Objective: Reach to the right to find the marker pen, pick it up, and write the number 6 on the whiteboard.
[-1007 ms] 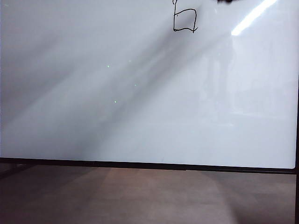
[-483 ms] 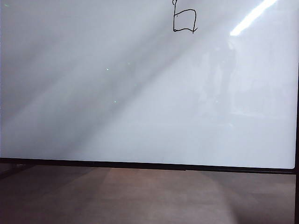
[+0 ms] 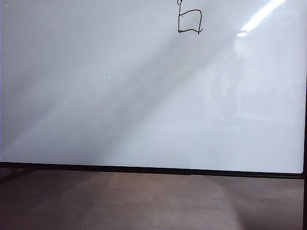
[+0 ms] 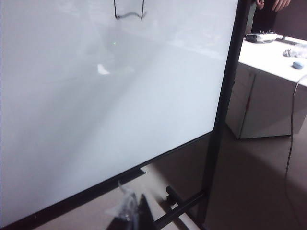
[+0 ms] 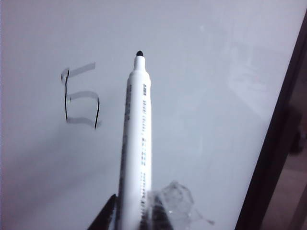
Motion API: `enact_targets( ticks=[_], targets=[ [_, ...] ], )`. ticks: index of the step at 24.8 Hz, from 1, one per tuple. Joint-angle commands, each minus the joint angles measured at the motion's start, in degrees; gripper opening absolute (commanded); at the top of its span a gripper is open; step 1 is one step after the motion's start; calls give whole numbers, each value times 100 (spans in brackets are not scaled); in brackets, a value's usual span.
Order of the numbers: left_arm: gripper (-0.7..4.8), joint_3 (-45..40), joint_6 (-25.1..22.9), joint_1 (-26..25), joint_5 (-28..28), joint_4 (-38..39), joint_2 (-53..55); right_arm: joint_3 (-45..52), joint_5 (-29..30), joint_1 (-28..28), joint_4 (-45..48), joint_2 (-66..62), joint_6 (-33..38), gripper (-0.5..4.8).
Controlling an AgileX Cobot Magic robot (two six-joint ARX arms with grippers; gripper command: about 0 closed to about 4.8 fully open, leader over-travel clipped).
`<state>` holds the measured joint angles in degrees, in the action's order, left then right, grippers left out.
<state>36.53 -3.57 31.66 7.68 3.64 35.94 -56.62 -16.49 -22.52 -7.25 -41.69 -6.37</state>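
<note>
The whiteboard (image 3: 144, 96) fills the exterior view, with the number 6 (image 3: 189, 21) drawn in thin black lines near its upper edge. Neither gripper shows in that view. My right gripper (image 5: 133, 213) is shut on the marker pen (image 5: 136, 143), a white barrel with a black tip that points at the whiteboard (image 5: 201, 96) beside the number 6 (image 5: 81, 98). My left gripper (image 4: 135, 211) hangs low in front of the whiteboard (image 4: 96, 105), its fingers together in one dark wedge with nothing held. The lower strokes of the number 6 (image 4: 129, 14) show there.
A thin black frame (image 3: 153, 170) edges the board, with brown floor (image 3: 153, 206) below it. In the left wrist view the board's black stand (image 4: 218, 143) and foot bar (image 4: 184, 206) show, and beyond them a white desk (image 4: 268, 91) with small items and a hanging cable (image 4: 290, 143).
A dark shape at the exterior view's upper edge, to the right of the 6, has gone out of view. The drawn figure is unchanged.
</note>
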Motion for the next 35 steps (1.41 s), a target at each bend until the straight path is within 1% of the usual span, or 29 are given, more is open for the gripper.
enact_targets(
  ticks=[1,5,7,9,12,14,15,16,17,21,24,28,29,30,31,32,34,35],
  targets=[
    [-5,-538,-76,2,-146,-356,-424,791,11,-7,691,549,-13,-1],
    [-5,-1141,-72,0,-168,-417,-800,1773,-138,-4,1106,1161,-31,7],
    [-5,-1432,-70,2,-168,-422,-1010,2127,-396,-4,1139,1403,-28,41],
    [-5,-1668,-70,2,-170,-420,-1193,2374,-461,-4,1137,1613,-28,56],
    [-5,-1954,-70,2,-361,-420,-1434,2621,-459,-7,1108,1847,-28,54],
    [-5,-2090,-48,2,-404,-420,-1534,2684,-442,-9,861,1969,-26,54],
    [-5,-2216,-48,2,-404,-442,-1624,2684,-413,-9,494,2048,-22,54],
    [-5,-2277,-48,2,-402,-466,-1655,2682,-417,-9,354,2068,7,54],
    [-5,-2413,-50,2,-398,-573,-1714,2682,-417,-9,83,2096,39,54],
    [-5,-2776,-46,2,-402,-1093,-1759,2682,-420,-9,-433,2092,39,54],
    [-5,-2914,-48,2,-396,-1178,-1759,2682,-420,-9,-629,2092,39,54],
    [-5,-3213,-4,35,-433,-1515,-1871,2682,-420,-9,-748,2092,39,54],
    [-5,-3368,103,20,-664,-1534,-2166,2682,-420,-7,-756,2092,39,54],
    [-5,-3434,101,-15,-649,-1539,-2306,2682,-413,-9,-754,2092,39,54],
    [-5,-3593,101,-168,-629,-1569,-2612,2682,-420,-9,-756,2092,39,54],
    [-5,-3600,103,-282,-629,-1416,-2750,2682,-446,-7,-756,2092,39,54],
    [-5,-3602,103,-739,-634,-1108,-3069,2682,-413,-11,-756,2092,37,54],
    [-5,-3602,103,-1093,-616,-968,-3250,2682,-417,-9,-758,2092,37,54]
  ],
)
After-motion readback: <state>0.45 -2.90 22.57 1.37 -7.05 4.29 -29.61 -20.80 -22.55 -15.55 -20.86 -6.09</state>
